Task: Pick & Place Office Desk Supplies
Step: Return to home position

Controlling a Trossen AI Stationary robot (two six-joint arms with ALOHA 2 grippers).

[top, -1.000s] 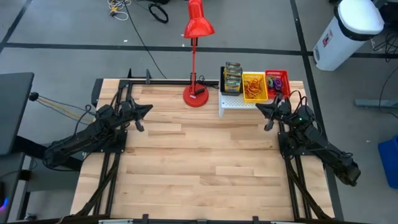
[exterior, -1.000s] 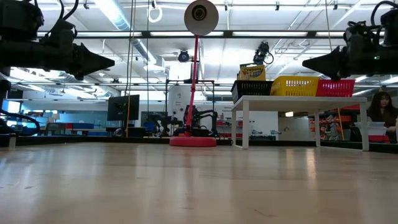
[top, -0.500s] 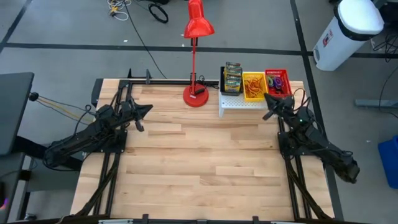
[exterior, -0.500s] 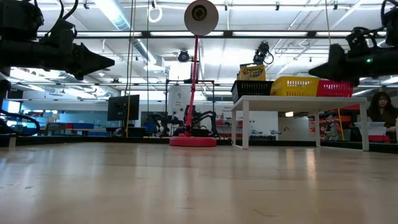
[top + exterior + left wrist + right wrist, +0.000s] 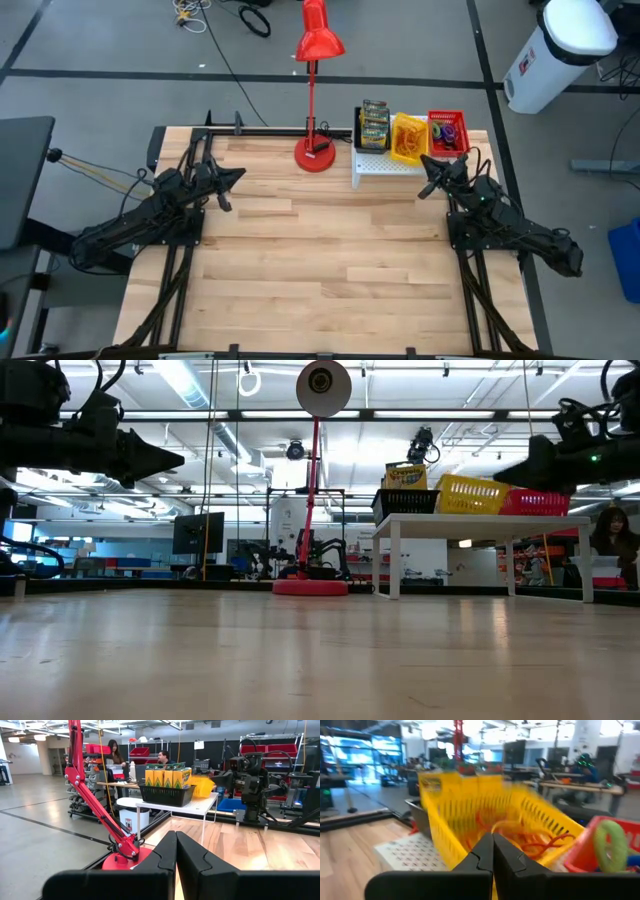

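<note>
At the left edge of the desk [image 5: 320, 270] the left end effector [image 5: 236, 177] hangs with its fingers pressed together, holding nothing. The tall red lamp [image 5: 316, 152] stands at the far edge, just beside a small white stand [image 5: 385, 166] that carries three mesh bins. The black bin [image 5: 167, 795] holds upright yellow-and-green crayon boxes [image 5: 374, 122]. The yellow bin [image 5: 470, 495] sits tilted, with orange and red rubber bands [image 5: 540, 842] inside. The red bin [image 5: 535, 503] holds a green ring [image 5: 610, 845]. The right end effector [image 5: 430, 172], fingers closed and empty, points at the yellow bin from just in front of the stand.
</note>
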